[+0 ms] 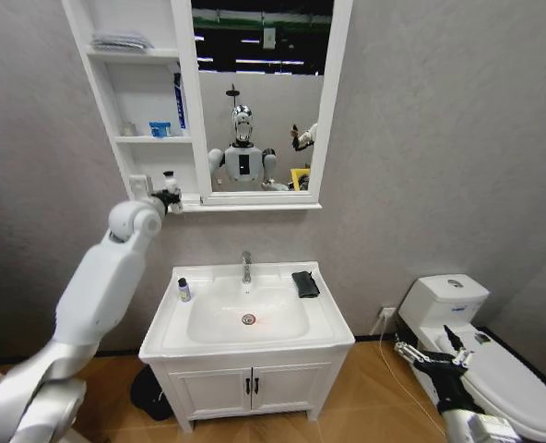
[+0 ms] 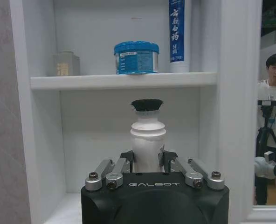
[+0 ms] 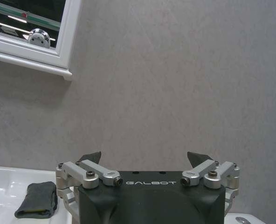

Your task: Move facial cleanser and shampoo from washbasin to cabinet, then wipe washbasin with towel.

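**Q:** How are the two arms posed relative to the white wall cabinet (image 1: 144, 101) with its three open shelves and framed mirror panel?

**A:** The left arm reaches up and forward to the cabinet's lowest open shelf. The left gripper (image 2: 148, 161) is closed on a white plastic bottle with a black cap (image 2: 148, 140), holding it upright just in front of that lowest compartment, below the shelf that carries a blue-lidded round jar (image 2: 136, 57), a small grey tin (image 2: 66, 64) and a blue-and-white tube (image 2: 177, 35). Whether the bottle's base touches the shelf cannot be told. The right arm hangs low, well to the right of the cabinet; the right gripper (image 1: 432, 353) is spread open and holds nothing.

**Q:** What lies below the cabinet?

**A:** The white rectangular ceramic washbasin (image 1: 324, 323) with chrome tap (image 1: 246, 267) sits directly beneath it on a low two-door white vanity (image 1: 250, 388). A small white bottle with a dark cap (image 1: 183, 290) stands on the basin's rim left of the tap; the small dark grey folded towel (image 1: 304, 283) lies on the rim right of the tap.

**Q:** And the room?

**A:** A grey wall (image 1: 439, 138) backs the cabinet; a white toilet (image 1: 494, 369) stands to its lower right, just beside the right gripper, on a wooden floor (image 1: 365, 406).
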You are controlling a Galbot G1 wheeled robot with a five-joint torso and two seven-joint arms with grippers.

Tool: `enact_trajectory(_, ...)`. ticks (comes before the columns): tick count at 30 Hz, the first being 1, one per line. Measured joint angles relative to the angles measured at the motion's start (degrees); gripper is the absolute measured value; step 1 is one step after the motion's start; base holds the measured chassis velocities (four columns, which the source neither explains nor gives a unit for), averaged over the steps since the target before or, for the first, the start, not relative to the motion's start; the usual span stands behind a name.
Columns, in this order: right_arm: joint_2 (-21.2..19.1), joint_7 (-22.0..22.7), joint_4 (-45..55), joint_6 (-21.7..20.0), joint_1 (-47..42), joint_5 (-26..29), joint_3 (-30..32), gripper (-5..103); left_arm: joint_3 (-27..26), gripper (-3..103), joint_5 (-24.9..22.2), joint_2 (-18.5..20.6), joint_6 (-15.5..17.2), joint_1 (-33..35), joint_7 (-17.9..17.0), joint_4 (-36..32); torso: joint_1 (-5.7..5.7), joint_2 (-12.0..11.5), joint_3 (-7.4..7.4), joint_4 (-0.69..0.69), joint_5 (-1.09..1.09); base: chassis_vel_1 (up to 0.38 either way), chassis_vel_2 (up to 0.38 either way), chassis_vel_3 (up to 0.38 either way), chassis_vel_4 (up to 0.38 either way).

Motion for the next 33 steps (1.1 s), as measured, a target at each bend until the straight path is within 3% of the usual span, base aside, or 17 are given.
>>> enact_trajectory(5,-0.2,0.0,-0.8,1.1,-0.3,0.5,0.5,100,1.5,32,7.0,-1.7,-1.0,-4.9,3.5,10.5,0.0,0.0,0.0,0.01,-0.04,0.0,0.0,0.0,0.0)
enact_trajectory(18,-0.7,0.0,-1.6,1.9,-0.3,1.5,1.8,100,-0.4,32,14.4,-4.6,-5.0,-7.3,4.0,19.8,0.0,0.0,0.0,0.0,-0.04,0.0,0.0,0.0,0.0)
enact_trajectory(25,-1.0,0.0,-1.6,1.5,0.7,1.5,1.8,100,-1.9,32,14.6,-4.8,-7.8,-6.8,6.2,22.7,0.0,0.0,0.0,0.02,-0.05,0.0,0.0,0.0,0.0)
enact_trajectory(33,-1.4,-0.2,-1.8,0.9,0.4,3.6,3.0,100,-2.8,32,15.0,-6.1,-10.2,-6.4,6.2,24.3,0.0,0.0,0.0,-0.01,-0.03,0.0,0.0,0.0,0.0)
